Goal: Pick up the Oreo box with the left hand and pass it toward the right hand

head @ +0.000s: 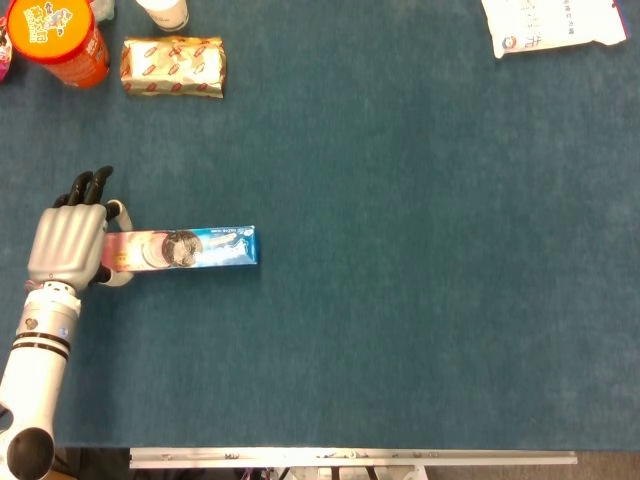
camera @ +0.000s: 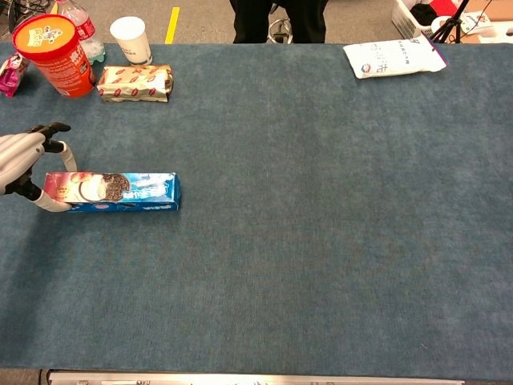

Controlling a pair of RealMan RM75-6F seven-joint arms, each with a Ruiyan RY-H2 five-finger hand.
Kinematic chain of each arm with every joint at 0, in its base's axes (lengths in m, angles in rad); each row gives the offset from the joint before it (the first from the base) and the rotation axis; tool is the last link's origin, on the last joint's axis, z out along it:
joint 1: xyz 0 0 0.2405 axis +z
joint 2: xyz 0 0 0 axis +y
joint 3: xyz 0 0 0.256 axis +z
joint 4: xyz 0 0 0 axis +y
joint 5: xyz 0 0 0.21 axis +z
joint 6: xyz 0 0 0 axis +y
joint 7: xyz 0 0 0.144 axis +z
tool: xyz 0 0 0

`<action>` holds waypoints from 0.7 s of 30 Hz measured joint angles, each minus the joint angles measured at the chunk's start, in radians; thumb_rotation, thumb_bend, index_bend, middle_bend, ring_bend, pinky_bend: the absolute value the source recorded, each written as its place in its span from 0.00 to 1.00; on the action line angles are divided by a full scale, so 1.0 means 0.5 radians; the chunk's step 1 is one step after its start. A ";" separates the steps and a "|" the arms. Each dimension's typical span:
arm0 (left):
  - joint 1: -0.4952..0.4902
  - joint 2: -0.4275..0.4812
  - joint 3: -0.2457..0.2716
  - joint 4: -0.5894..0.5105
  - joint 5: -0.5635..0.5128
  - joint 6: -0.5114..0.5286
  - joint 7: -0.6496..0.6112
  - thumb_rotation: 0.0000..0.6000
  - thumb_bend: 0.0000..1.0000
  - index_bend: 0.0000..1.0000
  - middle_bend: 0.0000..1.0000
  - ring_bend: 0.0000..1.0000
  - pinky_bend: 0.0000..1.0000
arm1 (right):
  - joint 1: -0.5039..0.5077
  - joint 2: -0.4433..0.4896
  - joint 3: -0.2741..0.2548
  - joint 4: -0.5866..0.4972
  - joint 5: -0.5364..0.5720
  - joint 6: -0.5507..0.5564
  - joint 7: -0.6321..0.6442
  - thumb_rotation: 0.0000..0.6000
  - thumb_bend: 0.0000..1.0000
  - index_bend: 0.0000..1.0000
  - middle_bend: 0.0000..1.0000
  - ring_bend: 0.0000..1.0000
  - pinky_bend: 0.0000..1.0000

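The Oreo box [head: 185,248] is long and blue, with a pink left end and a cookie picture. It is held lengthwise just above the teal table at the left, also seen as the Oreo box [camera: 112,191] in the chest view. My left hand [head: 68,245] is at the box's left end. There a white finger [camera: 68,157] sits behind the box and the thumb [camera: 48,204] in front, pinching the end. The box is held just off the table, cookie face up. My right hand appears in neither view.
At the back left stand an orange canister [head: 55,35], a gold snack packet [head: 173,67] and a white cup [camera: 131,38]. A white bag [head: 555,25] lies at the back right. The table's metal front edge [head: 350,458] runs along the bottom.
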 measured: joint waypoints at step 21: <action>0.068 0.038 -0.069 -0.108 0.008 -0.009 -0.322 1.00 0.24 0.83 0.08 0.05 0.25 | -0.001 0.001 0.003 0.001 0.002 0.002 0.005 1.00 0.18 0.37 0.30 0.31 0.45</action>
